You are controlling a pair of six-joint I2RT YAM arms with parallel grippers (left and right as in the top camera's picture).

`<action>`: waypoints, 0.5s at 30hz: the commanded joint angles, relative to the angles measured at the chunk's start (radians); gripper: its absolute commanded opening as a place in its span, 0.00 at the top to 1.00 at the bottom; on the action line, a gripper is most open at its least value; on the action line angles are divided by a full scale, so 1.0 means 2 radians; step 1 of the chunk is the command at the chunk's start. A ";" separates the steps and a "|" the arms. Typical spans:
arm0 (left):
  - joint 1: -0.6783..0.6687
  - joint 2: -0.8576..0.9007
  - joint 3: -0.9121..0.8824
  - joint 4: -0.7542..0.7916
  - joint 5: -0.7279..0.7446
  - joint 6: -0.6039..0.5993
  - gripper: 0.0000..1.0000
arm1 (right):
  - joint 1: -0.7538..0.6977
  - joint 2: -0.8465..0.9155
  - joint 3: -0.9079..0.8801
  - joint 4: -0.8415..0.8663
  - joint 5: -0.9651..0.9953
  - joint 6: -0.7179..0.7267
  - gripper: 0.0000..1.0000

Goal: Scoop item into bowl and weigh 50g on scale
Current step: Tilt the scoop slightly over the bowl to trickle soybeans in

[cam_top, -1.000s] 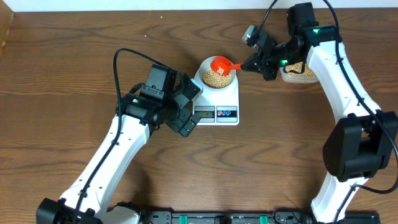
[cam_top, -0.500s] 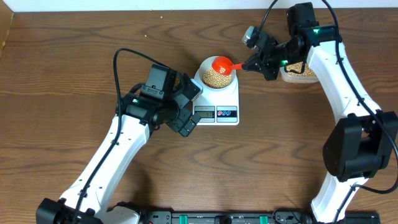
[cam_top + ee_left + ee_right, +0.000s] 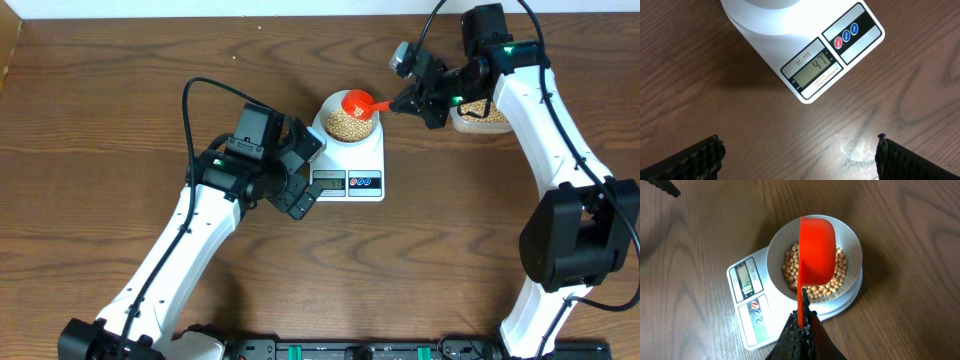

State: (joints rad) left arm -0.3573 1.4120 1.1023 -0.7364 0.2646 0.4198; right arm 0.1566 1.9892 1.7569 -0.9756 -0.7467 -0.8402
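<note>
Beans sat in the bowl on the scale, scoop tipped above them

The beans lay piled in the pale bowl, which stood on the scale at the end away from its display. You had the red scoop over that bowl. Its long axis ran from the cup above the beans, along the handle and out past the scale's far right corner. The cup was rolled onto its side. The scale's display edge faced your left gripper.

Your right gripper was clamped tight on the end of the scoop's handle, its jaws fully closed around it. Your left gripper hovered just beside the scale's display edge, spread as wide as it goes, holding nothing and touching nothing.

The display appeared to read 47 from the left wrist, but was too small to read from overhead. You could not tell whether the scoop's rim touched the beans. The tub of beans, to the right of the scale, was mostly hidden behind your right arm. The left wrist view cut off the bowl and the scale's far end.
</note>
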 commanded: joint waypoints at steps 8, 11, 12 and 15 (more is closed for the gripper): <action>0.000 -0.005 0.015 -0.002 0.008 0.005 0.02 | 0.010 -0.002 0.009 -0.021 -0.029 -0.036 0.99; 0.000 -0.005 0.015 -0.002 0.008 0.005 0.02 | 0.010 -0.002 0.008 -0.012 0.012 -0.018 0.99; 0.000 -0.005 0.015 -0.002 0.008 0.005 0.02 | 0.010 -0.002 0.008 -0.007 0.027 -0.010 0.99; 0.000 -0.005 0.015 -0.002 0.008 0.005 0.02 | 0.010 -0.002 0.008 -0.002 0.038 -0.001 0.99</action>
State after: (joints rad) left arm -0.3573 1.4120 1.1027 -0.7364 0.2646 0.4198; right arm 0.1715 1.9892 1.7573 -0.9825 -0.7071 -0.8658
